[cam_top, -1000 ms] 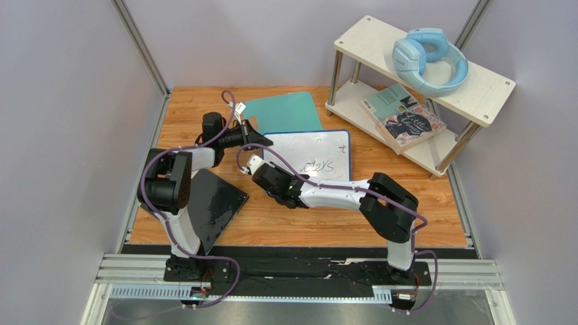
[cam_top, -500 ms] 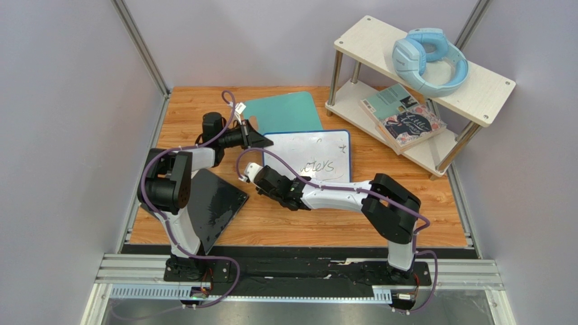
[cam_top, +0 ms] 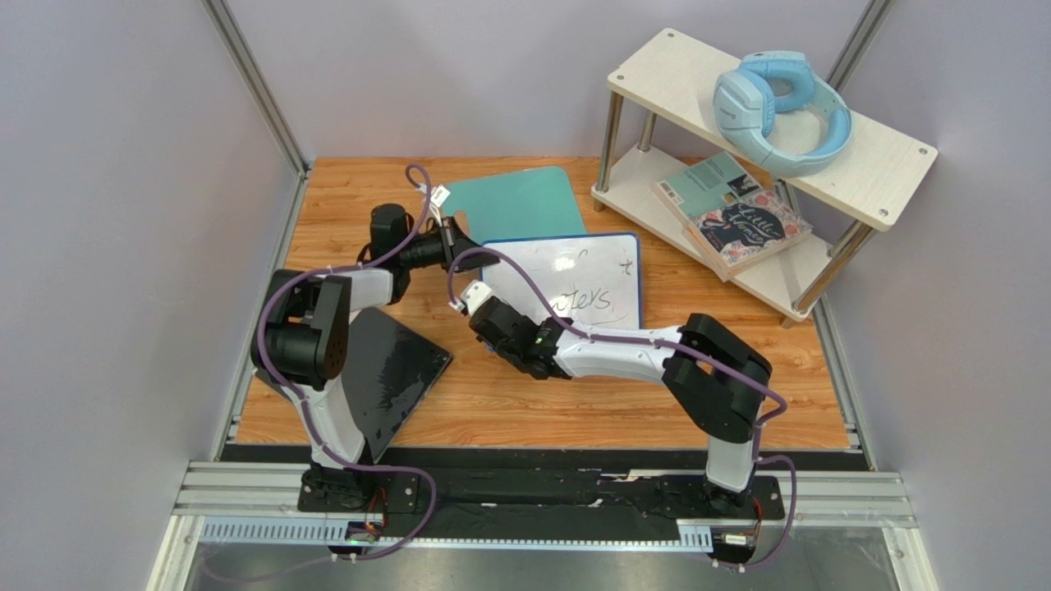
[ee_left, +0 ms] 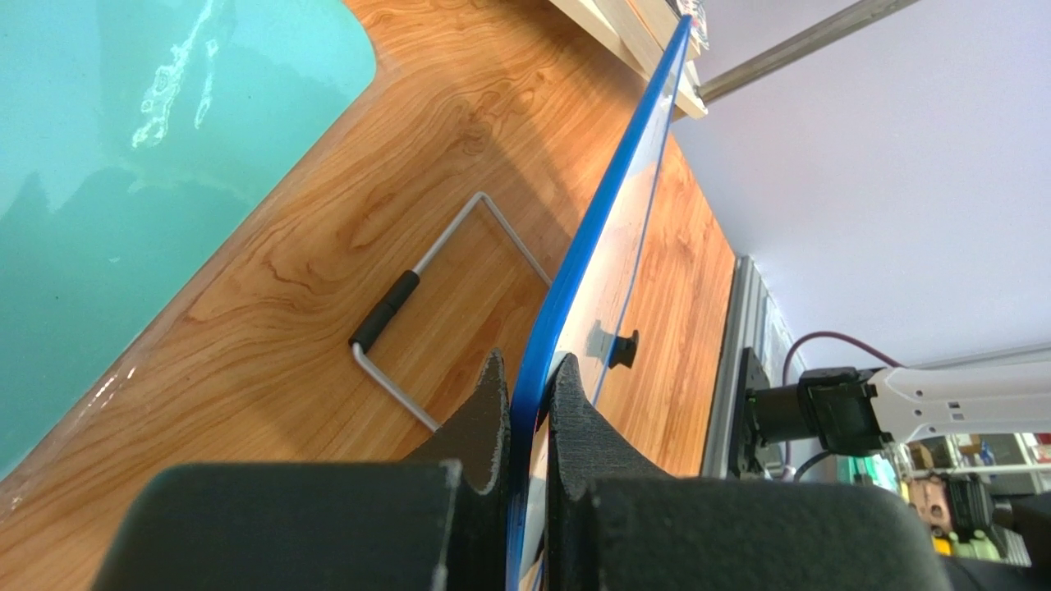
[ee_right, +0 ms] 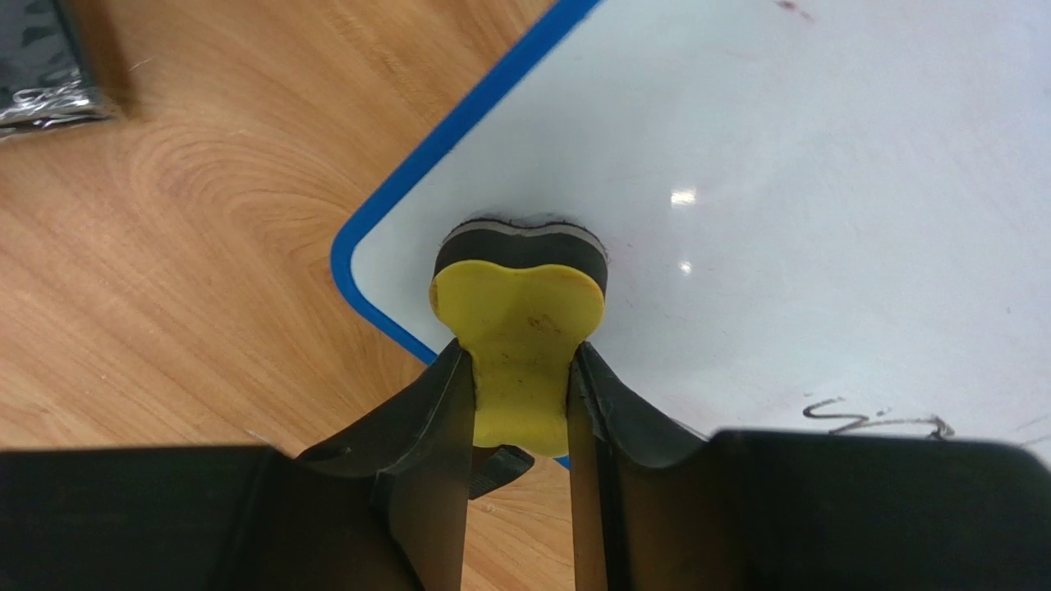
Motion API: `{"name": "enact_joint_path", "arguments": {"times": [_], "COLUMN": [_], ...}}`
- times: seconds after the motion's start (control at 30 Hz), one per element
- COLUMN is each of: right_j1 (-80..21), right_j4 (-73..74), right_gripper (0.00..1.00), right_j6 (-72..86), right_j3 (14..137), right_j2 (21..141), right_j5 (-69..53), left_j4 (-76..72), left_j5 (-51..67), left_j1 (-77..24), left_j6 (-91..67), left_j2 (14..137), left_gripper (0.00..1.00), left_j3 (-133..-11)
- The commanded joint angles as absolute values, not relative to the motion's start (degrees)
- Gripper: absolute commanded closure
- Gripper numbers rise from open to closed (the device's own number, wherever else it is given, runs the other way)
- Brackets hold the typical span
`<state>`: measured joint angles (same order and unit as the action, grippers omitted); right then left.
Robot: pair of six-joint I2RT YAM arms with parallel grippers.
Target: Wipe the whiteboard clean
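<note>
The whiteboard (cam_top: 580,273) with its thin blue frame is held tilted up off the wooden table, with dark handwriting (cam_top: 582,299) near its front edge. My left gripper (cam_top: 465,256) is shut on the board's left edge. In the left wrist view its fingers (ee_left: 486,413) clamp the blue frame (ee_left: 592,253), which is lifted on edge. My right gripper (cam_top: 476,303) is shut on a yellow eraser (ee_right: 519,323). The eraser's dark pad is pressed on the whiteboard (ee_right: 814,172) at its near-left corner. Some writing (ee_right: 878,422) shows to its right.
A teal mat (cam_top: 518,201) lies behind the board. A glossy black slab (cam_top: 392,369) lies at the front left. A white two-level shelf (cam_top: 864,160) at the back right carries blue headphones (cam_top: 780,111) and books (cam_top: 738,219). A wire stand (ee_left: 420,289) lies on the wood under the board.
My right gripper drew back left off the board, then moved right and forward onto the board's near-left corner with the eraser. The board's left edge is still in my left gripper.
</note>
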<state>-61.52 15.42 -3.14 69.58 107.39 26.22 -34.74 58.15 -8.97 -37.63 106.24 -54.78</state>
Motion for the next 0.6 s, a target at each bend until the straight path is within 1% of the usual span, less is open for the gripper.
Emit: {"name": "enact_joint_path", "arguments": {"times": [0.0, 0.13, 0.27, 0.47, 0.57], "right_j1": [-54.23, -52.13, -48.87, -46.23, -45.79], "right_j4": [16.96, 18.10, 22.31, 21.27, 18.91], "right_gripper": [1.00, 1.00, 1.00, 1.00, 1.00], "right_j6": [2.63, 6.23, 12.65, 14.67, 13.46], "right_j3": [66.18, 66.71, 67.06, 65.30, 65.48], "right_j2": [108.64, 108.81, 108.81, 105.74, 103.28], "right_j5": [32.16, 34.71, 36.12, 34.55, 29.98], "left_j4": [-33.05, -33.40, -33.57, -33.75, -33.75], "left_j5": [52.65, 52.73, 52.74, 52.91, 53.09], "left_j1": [-9.14, -9.05, -8.96, -8.88, -8.88], "left_j6": [-34.89, -35.16, -35.33, -35.51, -35.51], "left_j2": [106.61, 106.61, 106.61, 106.96, 107.05], "left_gripper": [1.00, 1.00, 1.00, 1.00, 1.00], "left_j3": [-54.49, -54.32, -54.32, -54.40, -54.49]}}
